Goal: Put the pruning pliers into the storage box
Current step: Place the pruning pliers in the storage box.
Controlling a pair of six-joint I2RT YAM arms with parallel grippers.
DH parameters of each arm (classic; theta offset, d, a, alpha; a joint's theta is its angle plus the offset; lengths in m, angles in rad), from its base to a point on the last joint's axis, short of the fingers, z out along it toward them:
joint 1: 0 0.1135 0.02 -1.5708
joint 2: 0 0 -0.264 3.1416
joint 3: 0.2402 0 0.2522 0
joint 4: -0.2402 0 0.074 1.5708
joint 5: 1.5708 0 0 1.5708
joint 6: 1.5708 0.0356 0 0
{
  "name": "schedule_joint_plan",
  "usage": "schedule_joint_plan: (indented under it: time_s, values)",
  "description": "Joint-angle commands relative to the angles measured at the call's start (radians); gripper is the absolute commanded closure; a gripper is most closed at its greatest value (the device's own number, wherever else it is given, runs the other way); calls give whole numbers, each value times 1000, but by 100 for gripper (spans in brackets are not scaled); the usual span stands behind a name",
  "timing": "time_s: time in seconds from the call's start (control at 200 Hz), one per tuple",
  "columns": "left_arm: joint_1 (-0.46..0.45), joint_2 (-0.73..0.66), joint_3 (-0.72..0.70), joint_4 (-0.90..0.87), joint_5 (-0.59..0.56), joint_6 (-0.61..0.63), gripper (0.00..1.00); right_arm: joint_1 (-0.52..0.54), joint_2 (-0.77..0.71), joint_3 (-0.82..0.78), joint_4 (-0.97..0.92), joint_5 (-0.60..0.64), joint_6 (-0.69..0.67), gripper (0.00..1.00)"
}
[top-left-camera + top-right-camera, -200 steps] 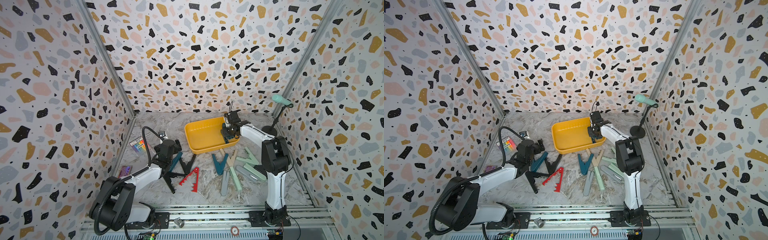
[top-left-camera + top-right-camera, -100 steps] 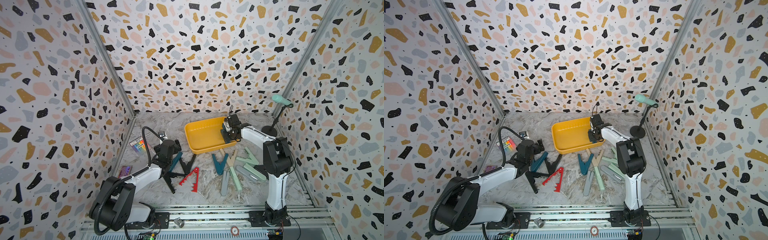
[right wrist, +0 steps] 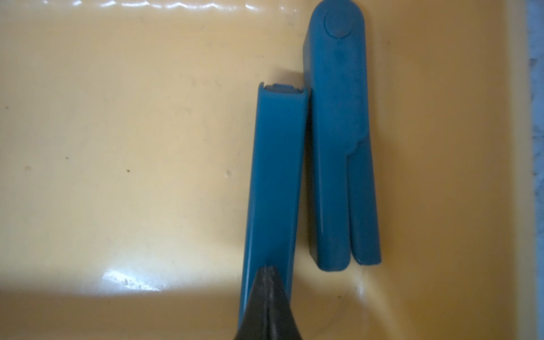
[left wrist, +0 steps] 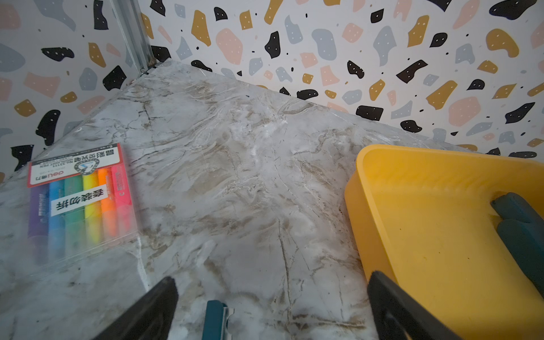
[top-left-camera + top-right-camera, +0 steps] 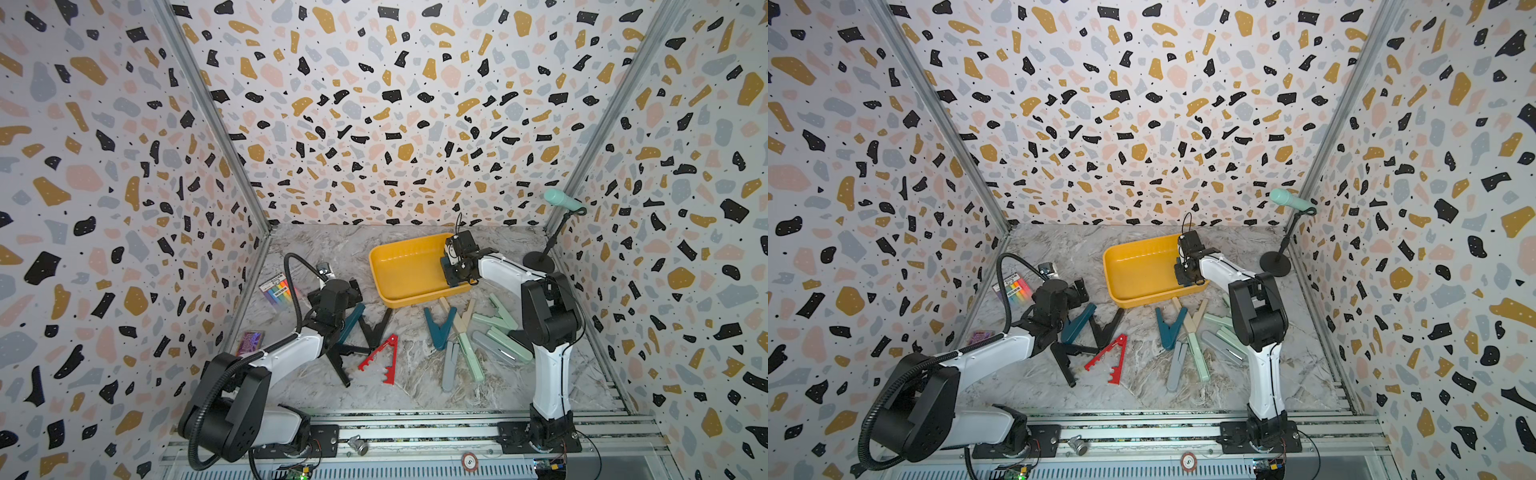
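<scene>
Right tool (image 3: pixel 266 273): pressed together, held low inside the storage box (image 5: pixel 407 301) over one of two teal pliers (image 3: pixel 338 141) laid side by side at its right end; whether they are touched cannot be told.
Left tool (image 4: pixel 272 279): spread wide above the desk (image 5: pixel 415 390), with a teal pliers tip (image 4: pixel 216 321) seen between its fingers.
Near left of box: black pliers (image 5: pixel 376 328) and red notched pliers (image 5: pixel 384 357) are laid out.
Near right of box: beige pliers (image 5: pixel 456 322), mint pliers (image 5: pixel 505 320) and grey pliers (image 5: pixel 451 365) are clustered.
</scene>
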Motion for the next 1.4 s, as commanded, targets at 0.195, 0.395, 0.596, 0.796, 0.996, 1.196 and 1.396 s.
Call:
schedule_joint_plan:
  time_s: [0.195,0.395,0.596,0.796,0.996,1.196,1.396]
  values:
    - [5,-21,-5,16,-1,4,1,-17,46,78,-44,11,25,87]
    - [5,-25,-7,18,2,1,1,-26,113,171,-67,35,19,87]
    - [5,-27,-11,22,5,-4,1,-34,45,158,-35,48,25,84]
    - [5,-34,-21,36,10,-4,1,-39,-112,62,35,75,31,68]
    - [-1,-76,-59,84,11,3,1,-41,-320,-113,142,74,4,42]
    - [-17,-113,-79,111,-7,15,1,-33,-478,-303,116,21,75,36]
    - [-19,-120,-86,114,-33,19,1,73,-621,-519,24,57,165,35]
